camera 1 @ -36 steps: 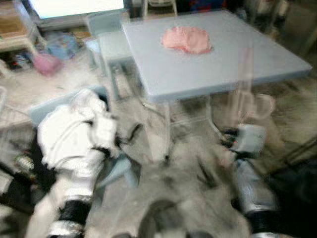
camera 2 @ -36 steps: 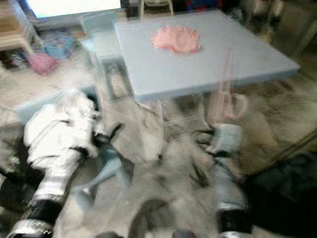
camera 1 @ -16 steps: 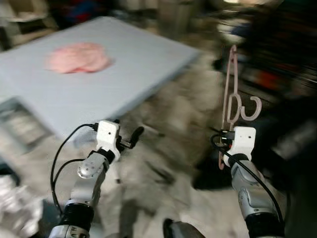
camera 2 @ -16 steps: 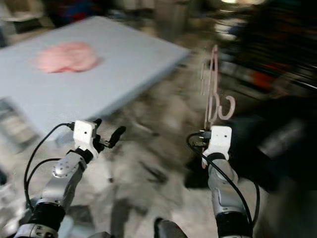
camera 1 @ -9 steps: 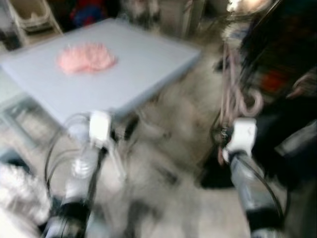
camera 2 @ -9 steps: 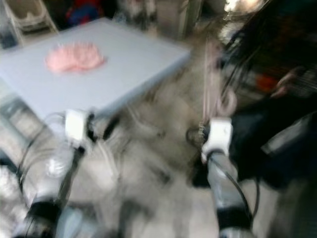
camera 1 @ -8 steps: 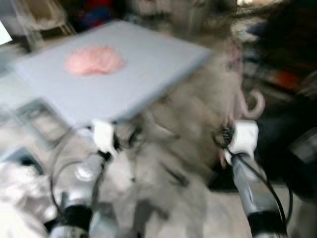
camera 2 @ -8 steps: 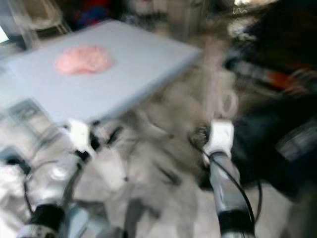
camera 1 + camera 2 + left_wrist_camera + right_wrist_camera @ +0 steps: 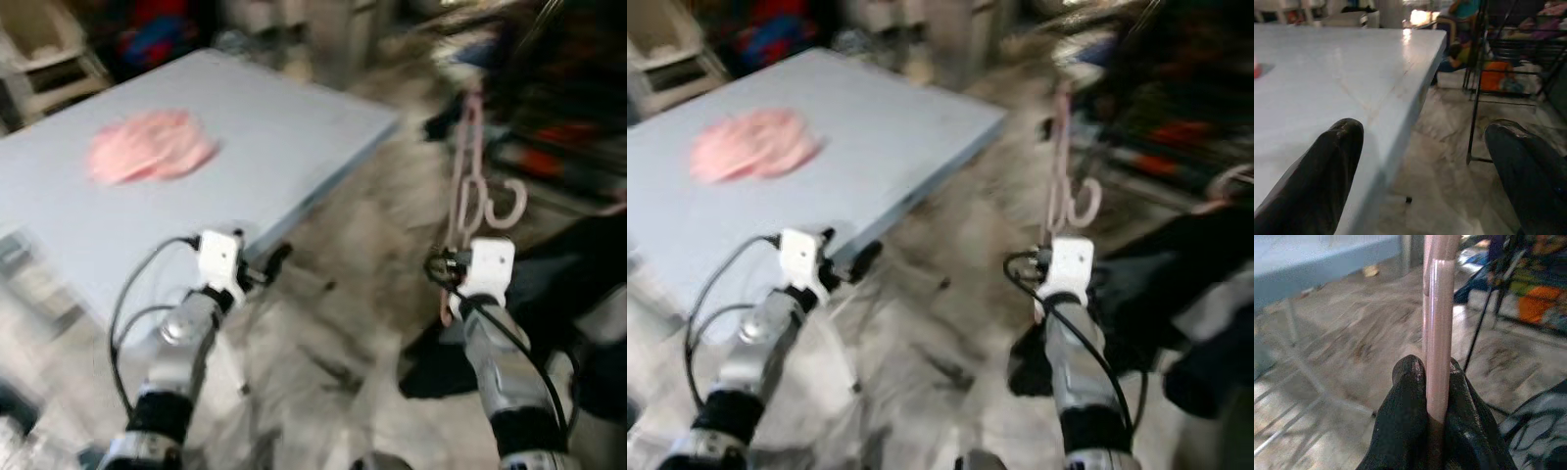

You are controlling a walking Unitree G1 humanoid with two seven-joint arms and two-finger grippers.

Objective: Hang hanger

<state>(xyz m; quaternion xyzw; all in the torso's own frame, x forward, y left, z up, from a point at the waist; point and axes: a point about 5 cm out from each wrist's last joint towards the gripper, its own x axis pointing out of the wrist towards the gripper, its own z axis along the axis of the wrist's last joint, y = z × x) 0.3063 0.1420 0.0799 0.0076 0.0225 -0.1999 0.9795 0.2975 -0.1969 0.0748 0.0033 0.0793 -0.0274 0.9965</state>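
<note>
Right gripper (image 9: 1436,382) pinches my pink hanger (image 9: 468,176) upright beside the table (image 9: 294,127); left gripper (image 9: 1425,166) spread, empty. Risk: walking sway could twist the thin bar or snag its hook.

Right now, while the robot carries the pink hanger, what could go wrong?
The right pincer pinches only the lower end of the tall pink hanger, so it may tilt or slip. The open left pincer hovers beside the grey table edge and could bump it.
</note>
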